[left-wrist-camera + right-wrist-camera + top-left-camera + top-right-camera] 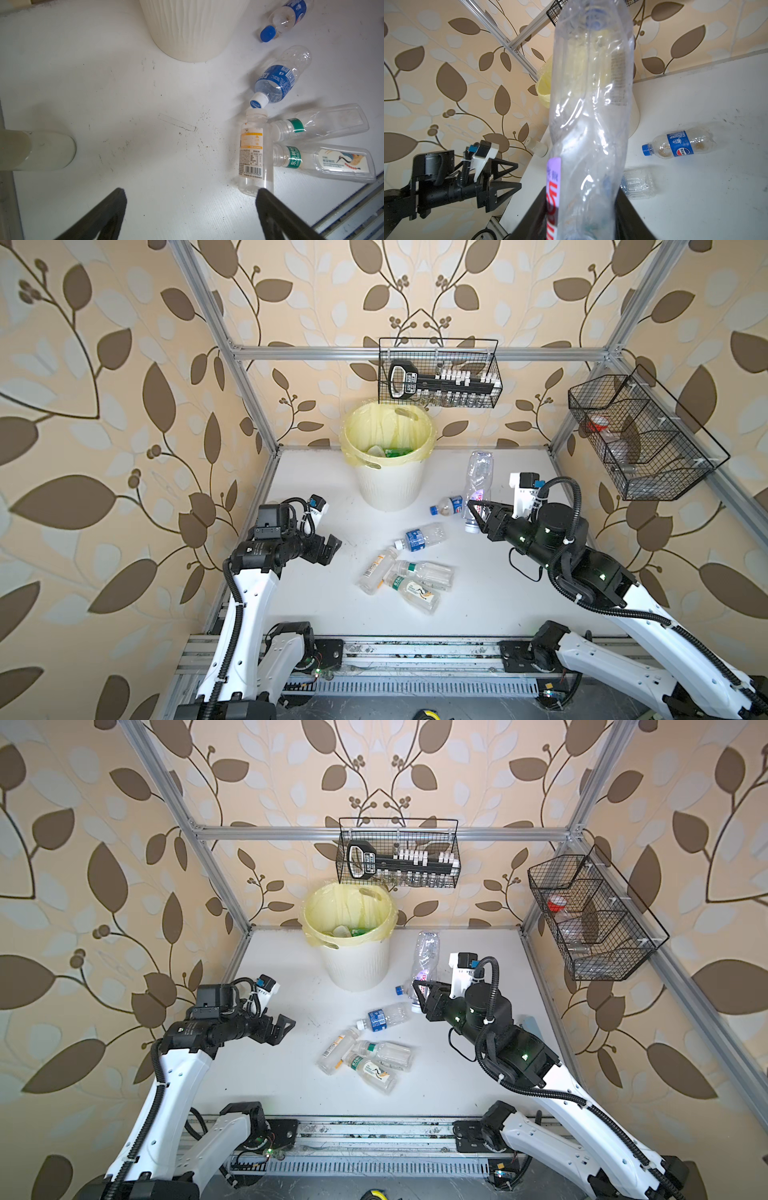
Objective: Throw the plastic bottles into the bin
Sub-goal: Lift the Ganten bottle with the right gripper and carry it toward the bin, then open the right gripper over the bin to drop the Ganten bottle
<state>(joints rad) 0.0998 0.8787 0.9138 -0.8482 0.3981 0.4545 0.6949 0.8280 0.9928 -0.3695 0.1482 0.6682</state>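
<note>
Bright, even, diffuse light fills the scene; the white tabletop (478, 605) reads pale without burning out. Shadows are soft, faint grey. Both top views are sharp but wide-angle: the frame posts (224, 337) splay outward toward the corners. In the right wrist view the clear bottle (591, 104) sits so near the lens that it goes soft, white glints on its creases. In the left wrist view the left gripper (191, 190) shows dark and blurred.

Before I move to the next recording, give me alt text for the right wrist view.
The right gripper is shut on a crumpled clear bottle with a purple label, which fills much of the picture. Beyond it a blue-capped bottle lies on the white table, and the open left gripper hangs empty.
</note>
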